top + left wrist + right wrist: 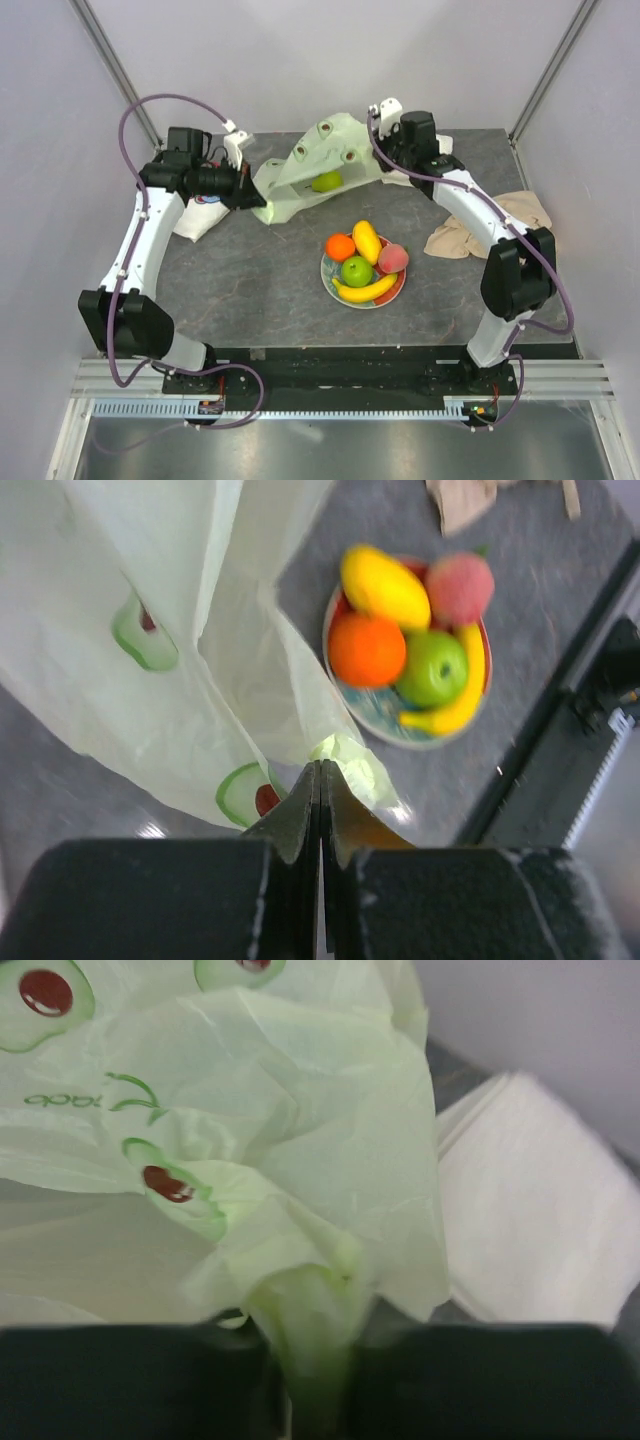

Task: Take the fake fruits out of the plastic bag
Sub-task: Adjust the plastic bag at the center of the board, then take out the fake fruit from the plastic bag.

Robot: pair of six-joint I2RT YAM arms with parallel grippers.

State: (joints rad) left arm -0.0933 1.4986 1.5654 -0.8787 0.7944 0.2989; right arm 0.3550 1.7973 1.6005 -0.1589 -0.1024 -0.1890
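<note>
Fingers (295, 825) of left gripper (320, 780) and right gripper (310, 1370) are clamping the plastic bag (320, 150), stretching it between them. One green fruit (326, 181) is sitting inside; five fruits (357, 270) are resting on the plate (372, 708). Judged nearly complete.

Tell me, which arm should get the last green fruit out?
Probably the right arm: its jaws pinch the raised end of the plastic bag, so lifting could tip the green fruit out. The left arm pinches the low edge.
</note>
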